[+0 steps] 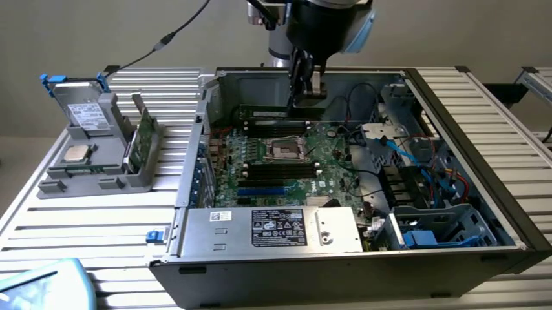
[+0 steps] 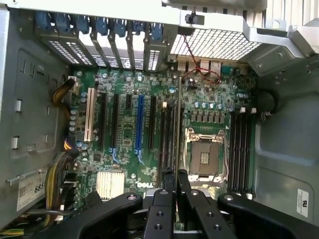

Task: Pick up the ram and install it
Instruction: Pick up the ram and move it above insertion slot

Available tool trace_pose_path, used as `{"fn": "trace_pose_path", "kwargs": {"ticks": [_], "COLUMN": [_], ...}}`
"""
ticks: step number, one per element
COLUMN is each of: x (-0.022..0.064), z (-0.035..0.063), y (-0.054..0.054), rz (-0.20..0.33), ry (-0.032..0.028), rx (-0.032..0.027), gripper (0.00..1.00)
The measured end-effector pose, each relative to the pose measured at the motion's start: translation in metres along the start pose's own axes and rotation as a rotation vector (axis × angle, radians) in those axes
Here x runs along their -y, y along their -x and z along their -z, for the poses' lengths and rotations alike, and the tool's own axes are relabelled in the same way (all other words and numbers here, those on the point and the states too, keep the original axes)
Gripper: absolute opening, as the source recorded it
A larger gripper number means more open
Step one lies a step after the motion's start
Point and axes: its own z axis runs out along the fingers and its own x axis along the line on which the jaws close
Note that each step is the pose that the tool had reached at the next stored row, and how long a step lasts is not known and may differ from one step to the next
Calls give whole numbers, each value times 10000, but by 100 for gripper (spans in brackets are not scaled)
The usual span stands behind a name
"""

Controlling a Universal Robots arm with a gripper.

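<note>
Gripper point(image 1: 307, 97) is clamped on the ram point(image 1: 269, 112), its fingers point(image 2: 163, 199) pressed close on the stick's thin edge. The ram hangs lengthwise inside the open computer case point(image 1: 496, 194), well above the black memory slots point(image 1: 269, 124) beside the CPU socket point(image 1: 286, 148) on the motherboard point(image 1: 231, 175). The ram touches no slot.

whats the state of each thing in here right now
gripper: shut on the ram
ram: held on edge above the memory slots, not seated
computer case: side open
processor socket: empty
processor: lying in the grey holder
</note>
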Motion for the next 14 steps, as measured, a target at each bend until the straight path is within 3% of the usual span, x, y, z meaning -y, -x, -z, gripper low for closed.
{"fn": "trace_pose_path", "kwargs": {"ticks": [3, 6, 10, 14], "x": [14, 22, 28, 38], "z": [-16, -39, -86, -152], "y": [-2, -5, -3, 39], "rz": [-52, -135, -196, -211], "ry": [-115, -204, -260, -276], "rx": [-37, -35, -34, -32], "gripper": [14, 14, 14, 14]}}
